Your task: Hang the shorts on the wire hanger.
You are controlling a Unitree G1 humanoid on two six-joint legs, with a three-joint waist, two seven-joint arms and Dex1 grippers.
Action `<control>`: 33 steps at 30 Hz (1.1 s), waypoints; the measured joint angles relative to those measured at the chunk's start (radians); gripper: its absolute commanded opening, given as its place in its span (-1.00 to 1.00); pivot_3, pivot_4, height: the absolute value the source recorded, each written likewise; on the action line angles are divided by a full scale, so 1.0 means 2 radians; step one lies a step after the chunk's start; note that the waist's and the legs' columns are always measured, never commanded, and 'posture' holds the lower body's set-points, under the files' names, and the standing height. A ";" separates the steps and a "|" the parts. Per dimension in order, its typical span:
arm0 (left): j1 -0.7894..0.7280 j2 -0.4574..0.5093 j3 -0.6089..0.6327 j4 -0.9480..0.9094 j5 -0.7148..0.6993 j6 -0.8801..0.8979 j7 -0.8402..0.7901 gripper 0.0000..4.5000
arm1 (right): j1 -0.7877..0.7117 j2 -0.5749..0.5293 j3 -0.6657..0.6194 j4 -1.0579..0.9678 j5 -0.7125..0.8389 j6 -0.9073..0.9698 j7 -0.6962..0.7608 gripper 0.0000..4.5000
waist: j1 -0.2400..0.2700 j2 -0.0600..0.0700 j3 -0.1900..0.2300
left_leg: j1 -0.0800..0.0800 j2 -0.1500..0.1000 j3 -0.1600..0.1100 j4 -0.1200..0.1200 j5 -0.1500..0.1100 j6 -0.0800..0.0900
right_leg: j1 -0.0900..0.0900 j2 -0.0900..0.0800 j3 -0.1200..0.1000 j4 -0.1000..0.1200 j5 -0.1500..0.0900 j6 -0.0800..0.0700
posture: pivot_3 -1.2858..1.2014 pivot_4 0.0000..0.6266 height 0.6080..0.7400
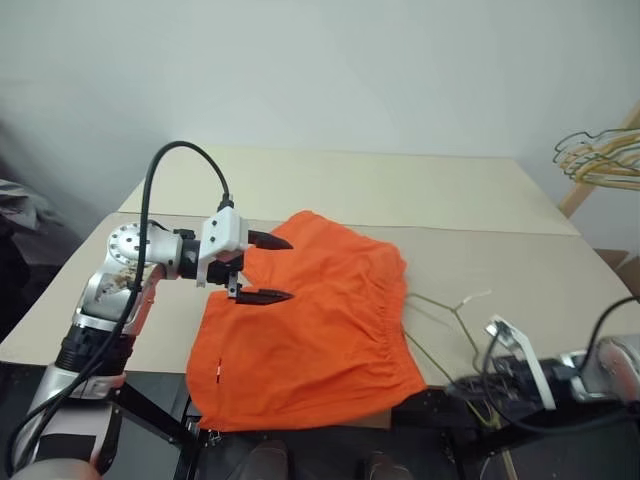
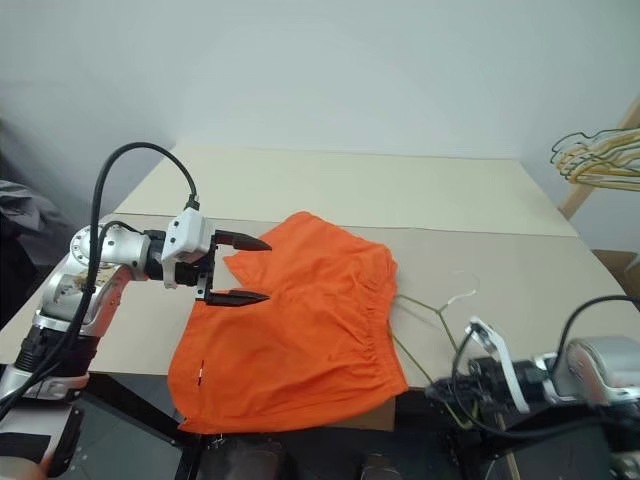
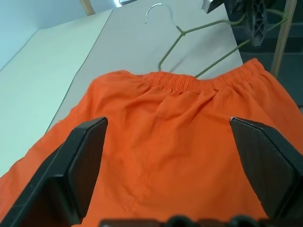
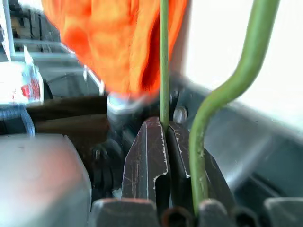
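Note:
The orange shorts point(image 1: 320, 340) lie flat on the table, waistband toward the right. My left gripper point(image 1: 286, 268) hovers open over their left part, one finger to each side and nothing between them; the left wrist view shows the shorts point(image 3: 180, 142) spread below the fingers. Right of the waistband lies the wire hanger point(image 1: 440, 312), its hook point(image 1: 480, 297) pointing away and its lower part running from the waistband to the table's front edge. There my right gripper point(image 4: 164, 126) is shut, pinching a thin run of the wire hanger point(image 4: 164, 61), with a thicker bend point(image 4: 236, 80) passing beside one finger.
A bunch of yellowish and pale hangers point(image 1: 600, 160) hangs on a wooden rack at the far right. The beige table point(image 1: 350, 185) stretches bare behind the shorts. Its front edge runs under the shorts and close to the right gripper.

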 measured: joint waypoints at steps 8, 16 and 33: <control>0.000 0.000 0.000 0.007 0.002 -0.005 -0.002 0.99 | -0.021 0.018 0.010 0.017 -0.003 0.000 -0.002 -1.00 | 0.008 0.000 0.000 | -0.001 0.000 -0.001 0.000 0.000 0.000 | 0.000 0.000 -0.001 0.000 0.001 0.002 | 0.24 -1.00 1.00; 0.000 0.001 0.000 0.006 0.003 -0.007 -0.001 0.99 | -0.022 -0.001 0.065 -0.007 -0.001 -0.001 0.039 -1.00 | 0.012 0.000 0.000 | -0.001 0.000 -0.001 0.000 0.000 0.000 | 0.000 0.000 -0.001 0.000 0.001 0.001 | 0.25 -1.00 1.00; 0.007 0.005 0.000 -0.004 0.012 -0.019 0.010 0.99 | -0.092 0.096 -0.012 0.088 -0.018 0.018 -0.049 -1.00 | 0.027 0.000 0.000 | -0.002 0.000 -0.001 0.000 0.000 0.000 | -0.001 0.000 -0.001 0.000 0.002 0.003 | 0.25 -1.00 1.00</control>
